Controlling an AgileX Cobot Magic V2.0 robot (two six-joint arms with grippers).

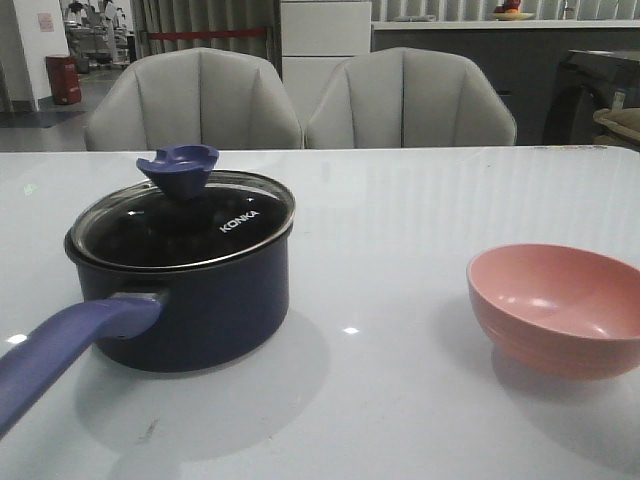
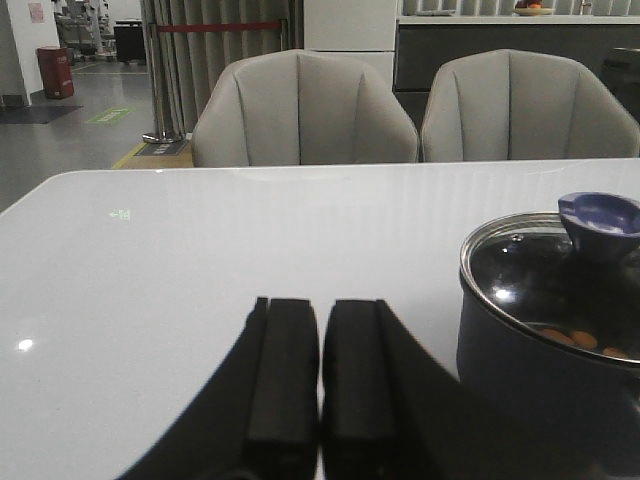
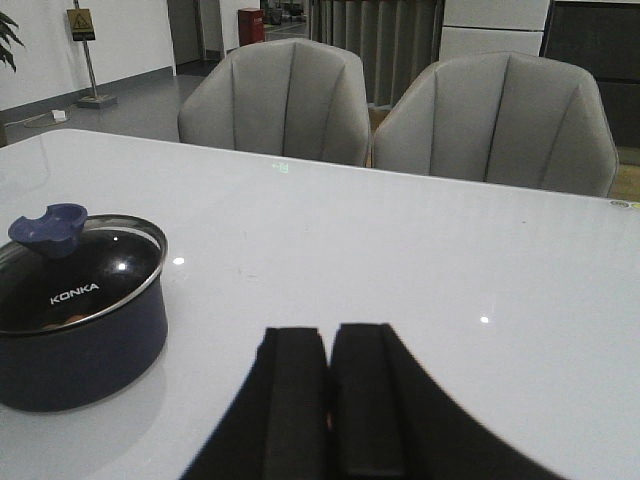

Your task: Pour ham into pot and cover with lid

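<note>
One pot (image 1: 185, 300), one lid (image 1: 185, 220), one bowl (image 1: 560, 305)

Lid (image 1: 185, 220) on pot (image 1: 190, 300), bowl (image 1: 560, 308) rightward

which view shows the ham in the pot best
The left wrist view: a few orange ham bits show through the glass lid inside the pot. The right wrist view shows only a faint orange speck under the lid. The front view shows just dark glass.
</note>
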